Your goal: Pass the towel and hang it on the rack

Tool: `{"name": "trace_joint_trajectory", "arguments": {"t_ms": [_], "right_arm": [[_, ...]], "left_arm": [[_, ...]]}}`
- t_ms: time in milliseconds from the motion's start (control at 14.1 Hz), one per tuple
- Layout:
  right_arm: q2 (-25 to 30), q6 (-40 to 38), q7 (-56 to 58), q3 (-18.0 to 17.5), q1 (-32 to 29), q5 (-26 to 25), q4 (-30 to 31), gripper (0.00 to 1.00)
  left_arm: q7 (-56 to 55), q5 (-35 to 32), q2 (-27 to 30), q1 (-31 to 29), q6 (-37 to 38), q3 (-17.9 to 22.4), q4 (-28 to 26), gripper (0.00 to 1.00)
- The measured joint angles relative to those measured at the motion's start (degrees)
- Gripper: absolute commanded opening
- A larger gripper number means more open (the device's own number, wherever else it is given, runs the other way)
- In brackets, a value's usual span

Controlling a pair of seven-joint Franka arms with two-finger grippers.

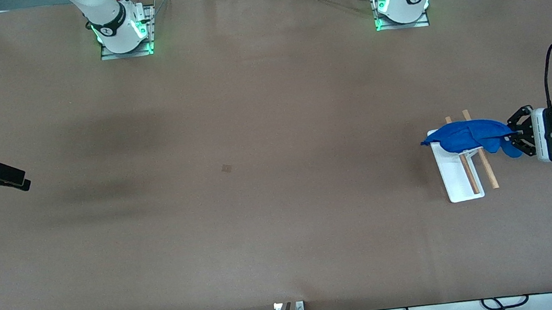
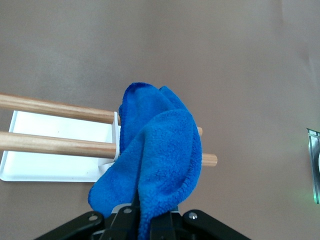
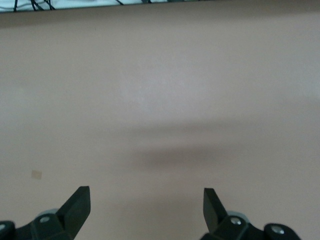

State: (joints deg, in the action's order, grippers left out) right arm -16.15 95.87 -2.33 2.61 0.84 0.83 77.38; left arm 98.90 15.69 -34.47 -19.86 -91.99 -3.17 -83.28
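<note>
From the front I see the soft, light towel [image 1: 468, 135] draped over the rack [image 1: 460, 174] with my left gripper [image 1: 515, 142] pinching its corner; the left wrist shows bunching near the rod ends, and the right wrist shows my right gripper [image 3: 146, 200] waiting wide open above bare table [image 3: 160, 90].

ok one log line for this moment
left gripper: shut on blue fleecy towel | towel: draped over wooden-rod rack | right gripper: open, waiting
</note>
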Motion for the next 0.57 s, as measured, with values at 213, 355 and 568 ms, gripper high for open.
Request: {"name": "trace_joint_trajectory", "arguments": {"t_ms": [213,355,568], "right_arm": [[1.8,-1.9,0.0,-0.3,0.0,-1.7,1.8,1.00],[4.6,-0.7,0.0,-0.3,-0.1,-1.9,6.1,1.00],[10.5,5.3,0.0,-0.3,-0.1,-2.0,16.3,1.00]], "left_arm": [[0.3,0.0,-0.2,-0.6,0.0,0.0,0.0,0.37],[0.4,0.0,-0.7,-0.9,0.1,0.0,0.0,1.00],[0.5,0.0,-2.1,-1.5,0.1,0.0,0.0,1.00]]}}
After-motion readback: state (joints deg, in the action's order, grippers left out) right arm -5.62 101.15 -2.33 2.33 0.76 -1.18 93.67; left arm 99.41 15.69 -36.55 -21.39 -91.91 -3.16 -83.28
